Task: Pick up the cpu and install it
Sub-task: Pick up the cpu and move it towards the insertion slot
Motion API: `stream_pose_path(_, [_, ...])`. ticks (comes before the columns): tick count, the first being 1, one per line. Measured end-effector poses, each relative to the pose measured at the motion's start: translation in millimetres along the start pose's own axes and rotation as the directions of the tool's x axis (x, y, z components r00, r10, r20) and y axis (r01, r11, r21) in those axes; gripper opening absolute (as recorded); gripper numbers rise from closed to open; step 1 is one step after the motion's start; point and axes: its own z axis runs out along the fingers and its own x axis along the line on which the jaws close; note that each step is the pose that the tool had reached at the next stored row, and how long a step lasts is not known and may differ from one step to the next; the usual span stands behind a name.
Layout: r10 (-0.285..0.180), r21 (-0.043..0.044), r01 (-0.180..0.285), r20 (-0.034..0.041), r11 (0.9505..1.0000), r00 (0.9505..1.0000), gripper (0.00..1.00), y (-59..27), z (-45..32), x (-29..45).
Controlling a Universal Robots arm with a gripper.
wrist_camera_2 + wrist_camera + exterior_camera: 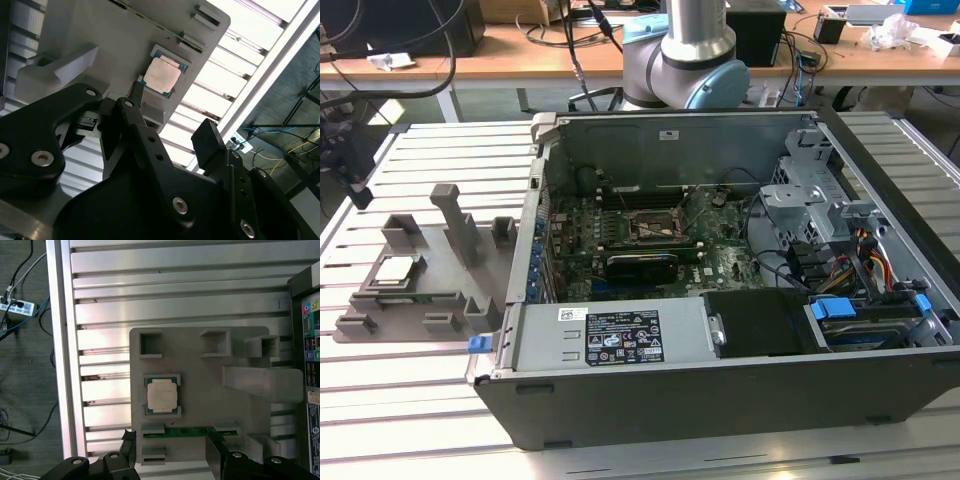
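Overhead, gripper (171, 442) hovering above the grey holder tray (200, 390), jaws spread wide and empty, cpu (161, 395) lying flat in a tray recess, open computer case (720, 400) just beside the tray.

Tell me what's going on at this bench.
A robot arm is working on putting a cpu into an open computer case. In the exterior view, the cpu lies flat in a grey holder tray on the slatted table, to the exterior view's left of the case. In the first wrist view, the gripper hangs over the tray, open and empty, near the cpu but not touching it. The motherboard socket has no chip in it yet.
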Motion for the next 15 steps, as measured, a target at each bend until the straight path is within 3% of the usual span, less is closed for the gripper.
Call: stream_pose_path(15, [0.0,0.0,0.0,0.0,1.0,1.0,0.66,0.0,6.1,0.2])
